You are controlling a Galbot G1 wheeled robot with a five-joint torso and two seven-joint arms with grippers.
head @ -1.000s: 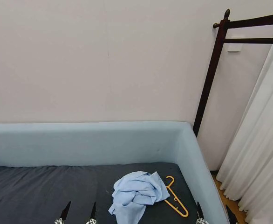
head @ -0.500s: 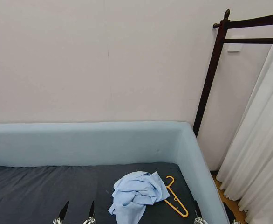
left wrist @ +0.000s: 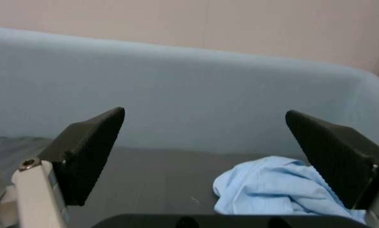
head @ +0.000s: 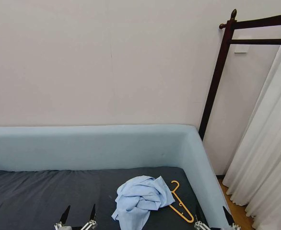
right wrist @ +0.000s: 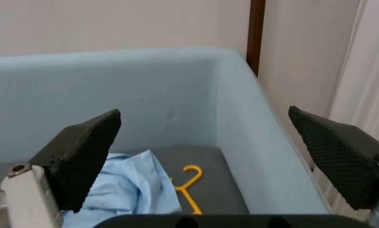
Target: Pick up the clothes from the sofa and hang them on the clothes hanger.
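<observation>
A crumpled light-blue garment lies on the dark seat of the sofa, near its right end. A yellow plastic hanger lies flat just to the right of it, partly tucked under the cloth. My left gripper hovers open at the bottom edge, left of the garment. My right gripper stands open low over the sofa's right arm, with the garment and hanger ahead of it. Nothing sits between either pair of fingers.
A dark wooden clothes rack stands behind the sofa's right end, against the wall. White curtains hang at the far right. The sofa's pale blue back and right arm enclose the seat.
My right gripper has shifted slightly left and up into view. The left gripper has shifted slightly too; the garment and hanger have stayed put.
</observation>
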